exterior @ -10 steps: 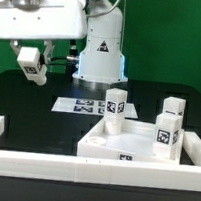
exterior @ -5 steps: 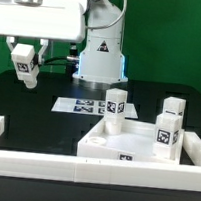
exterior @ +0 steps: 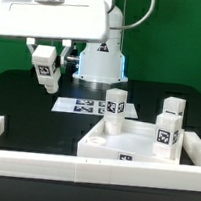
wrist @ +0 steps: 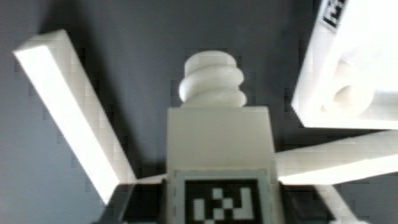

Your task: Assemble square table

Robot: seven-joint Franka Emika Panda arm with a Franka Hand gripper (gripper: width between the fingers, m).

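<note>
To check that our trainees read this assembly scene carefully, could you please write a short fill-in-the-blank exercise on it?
1. The large white plastic square slab carries ___ upright white tagged block-like legs.
2. The hand holds a fourth leg up in the ___, clear of the slab.
3. The flat marker board lies on the ___ table.

Missing words: three; air; black.

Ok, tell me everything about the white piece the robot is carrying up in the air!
The small white plastic block-like leg hangs tilted above the black table, gripped between the jaws, touching nothing else. It has a square body with black-and-white square tags on more than one face. In the wrist view a rounded, ribbed screw tip sticks out of its far end.
</note>
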